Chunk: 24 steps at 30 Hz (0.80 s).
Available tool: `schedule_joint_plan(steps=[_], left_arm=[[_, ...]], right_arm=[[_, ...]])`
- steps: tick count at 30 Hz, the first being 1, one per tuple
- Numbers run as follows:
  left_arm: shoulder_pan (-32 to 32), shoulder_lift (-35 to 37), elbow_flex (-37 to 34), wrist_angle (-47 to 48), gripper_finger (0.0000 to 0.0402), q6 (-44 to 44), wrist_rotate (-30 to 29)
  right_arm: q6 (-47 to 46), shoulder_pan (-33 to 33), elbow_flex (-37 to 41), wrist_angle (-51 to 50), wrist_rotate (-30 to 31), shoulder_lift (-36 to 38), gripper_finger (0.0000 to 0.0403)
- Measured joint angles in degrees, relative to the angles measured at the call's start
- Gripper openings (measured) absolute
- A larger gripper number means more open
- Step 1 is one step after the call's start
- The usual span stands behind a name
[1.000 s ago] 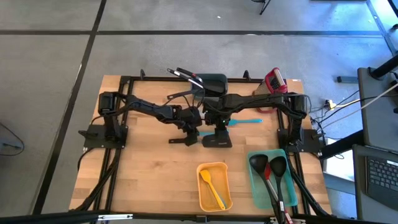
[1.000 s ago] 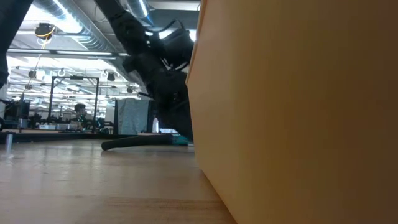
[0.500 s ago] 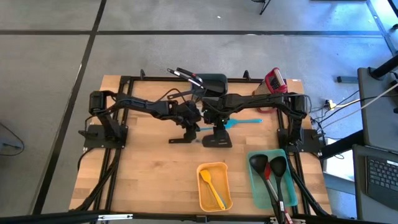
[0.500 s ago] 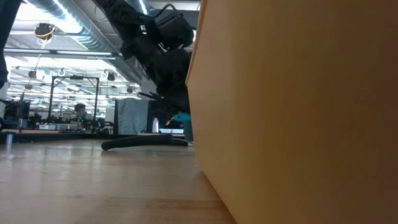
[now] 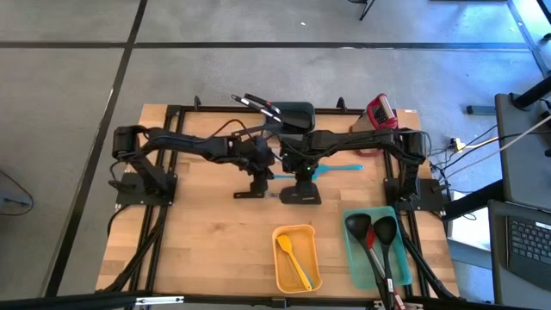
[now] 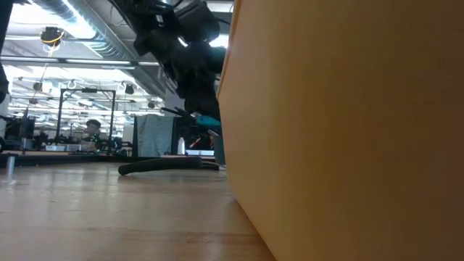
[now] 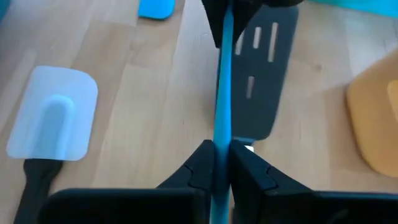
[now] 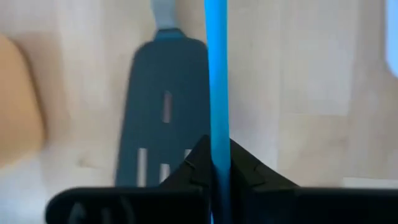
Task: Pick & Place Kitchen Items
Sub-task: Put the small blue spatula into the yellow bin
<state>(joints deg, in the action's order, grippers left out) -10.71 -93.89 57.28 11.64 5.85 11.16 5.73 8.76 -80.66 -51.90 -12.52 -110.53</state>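
Now, left gripper (image 7: 222, 163) and right gripper (image 8: 216, 163) both clamping teal spatula (image 7: 222, 93) (above black turner (image 7: 263, 68)).

Both arms are matte black, built of slim tubular links joined by blocky, rounded joint housings. The left arm (image 5: 185, 145) rises from a squat black base bolted near the table's left edge; the right arm (image 5: 362, 139) has a matching base near the right edge. Thin black cables loop loosely along the left arm's forearm and bundle down from both bases toward the table's front edge. Each wrist ends in two wedge-shaped black fingers (image 7: 202, 168) with flat, angular faces.
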Motion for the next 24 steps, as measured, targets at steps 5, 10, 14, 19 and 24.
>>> schedule_joint_plan(steps=[5,10,14,19,24], left_arm=[[-0.3,3.0,0.1,6.4,0.0079,0.9,1.5],[-0.4,8.7,0.1,14.5,0.0105,-0.1,0.9],[-0.4,14.8,0.1,18.5,0.0111,0.1,-4.3],[-0.5,23.0,0.2,16.8,0.0109,5.0,-6.2],[-0.6,28.5,0.2,11.2,0.0106,13.4,4.1]], right_arm=[[-4.0,-0.8,0.1,-4.0,0.4,1.4,0.0016],[-4.0,-2.1,-4.6,-10.9,0.7,2.2,0.0015],[-2.1,-4.1,-10.4,-20.4,0.3,2.1,0.0015],[2.3,-8.4,-20.1,-33.3,-3.4,2.0,0.0015],[4.1,-15.0,-28.2,-37.8,-5.0,2.3,0.0015]])
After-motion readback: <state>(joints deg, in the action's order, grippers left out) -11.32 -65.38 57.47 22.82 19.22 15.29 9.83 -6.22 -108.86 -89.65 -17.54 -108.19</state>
